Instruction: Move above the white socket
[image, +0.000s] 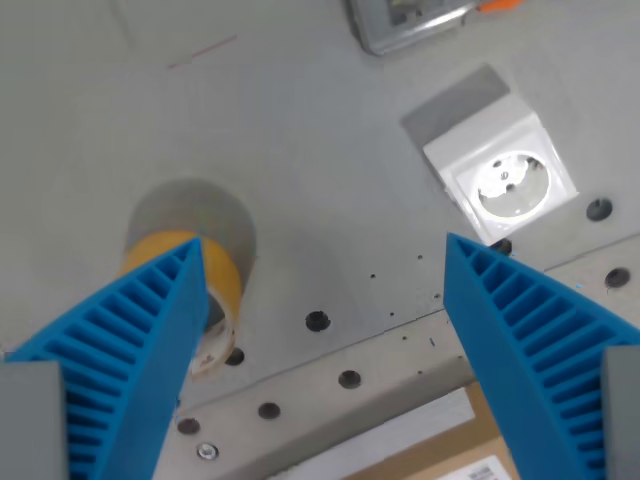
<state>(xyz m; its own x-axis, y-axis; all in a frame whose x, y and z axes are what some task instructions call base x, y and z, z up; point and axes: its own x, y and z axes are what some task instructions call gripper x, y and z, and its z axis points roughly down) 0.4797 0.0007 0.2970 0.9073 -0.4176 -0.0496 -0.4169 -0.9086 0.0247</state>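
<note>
Right now I am looking down past my own gripper (320, 250), and its two blue ribbed fingers (130, 350) are standing wide apart with nothing between them, so the claw is released and empty. That suits the job: I am only being asked to hover, not to grasp, so there is no reason to be clenching anything.

The white socket (512, 183) is sitting on the grey table (330, 150) toward the wrist view's right and upper part, just above the tip of my finger on that side. It is lying flat with its round face turned up at me, and it is turned at an angle to the picture's edges. Because it is off to that side and not midway between my fingertips, I am judging that I am not yet centred over it.

A roll of yellowish tape (215, 290) is resting on the table at the wrist view's left, partly hidden behind my other finger and well apart from the socket. A grey device (400, 25) is showing at the top edge, too cropped to identify.
</note>
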